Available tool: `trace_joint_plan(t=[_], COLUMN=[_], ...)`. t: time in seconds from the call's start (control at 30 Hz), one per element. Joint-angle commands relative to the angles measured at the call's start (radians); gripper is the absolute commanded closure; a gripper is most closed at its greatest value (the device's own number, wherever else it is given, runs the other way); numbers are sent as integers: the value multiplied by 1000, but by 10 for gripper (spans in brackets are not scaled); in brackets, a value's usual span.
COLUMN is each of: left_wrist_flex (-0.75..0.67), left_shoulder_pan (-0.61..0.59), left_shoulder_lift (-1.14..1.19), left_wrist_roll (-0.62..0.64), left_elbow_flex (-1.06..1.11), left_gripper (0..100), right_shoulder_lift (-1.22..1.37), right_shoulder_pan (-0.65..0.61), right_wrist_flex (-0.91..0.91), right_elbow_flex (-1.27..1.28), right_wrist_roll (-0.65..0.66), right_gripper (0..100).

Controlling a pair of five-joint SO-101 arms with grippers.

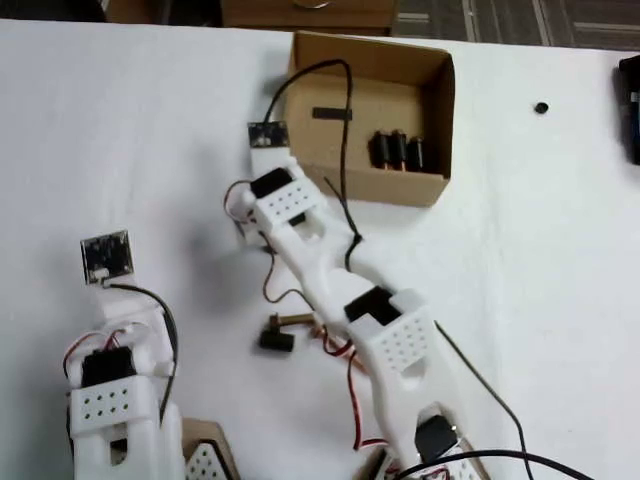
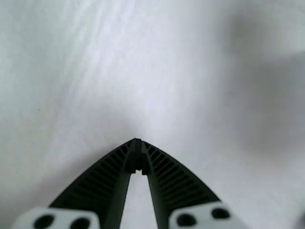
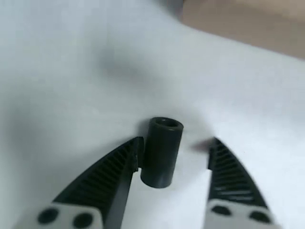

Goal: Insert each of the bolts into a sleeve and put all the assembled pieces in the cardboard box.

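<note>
A black sleeve (image 3: 162, 152) lies on the white table between the fingers of my right gripper (image 3: 175, 143), which is open; one finger (image 3: 125, 160) touches the sleeve's side and the other stands clear of it. The right arm (image 1: 300, 225) stretches up to just in front of the cardboard box (image 1: 442, 120). Three assembled pieces (image 1: 397, 150) lie side by side in the box. A brass bolt (image 1: 280, 330) and another black sleeve rest on the table beside the right arm. My left gripper (image 2: 137, 142) is shut on nothing, over bare table, at the lower left.
The box's brown wall (image 3: 248, 24) shows beyond the sleeve. A small black part (image 1: 541, 107) and a dark object (image 1: 630, 95) sit at the far right. Cables (image 1: 345, 130) run from the right arm across the box's edge.
</note>
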Motion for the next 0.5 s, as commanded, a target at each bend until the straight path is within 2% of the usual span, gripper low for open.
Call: trace_joint_plan(t=[0.0, 0.07, 0.27, 0.47], left_wrist_flex=[-15, -15, -17, -12], left_shoulder_pan=[-8, -8, -8, 38], left_shoulder_lift=[-11, -11, -11, -11], left_wrist_roll=[0, 0, 0, 2], left_elbow_flex=[-36, -36, -36, -36], left_gripper=[979, 979, 979, 979], right_shoulder_lift=[2, 2, -5, -36], right_shoulder_pan=[-36, -39, -28, 65], right_wrist_flex=[12, 13, 33, 203], right_elbow_flex=[-8, -8, -11, -195], right_wrist_roll=[-9, -9, -8, 0], right_gripper=[948, 983, 979, 979])
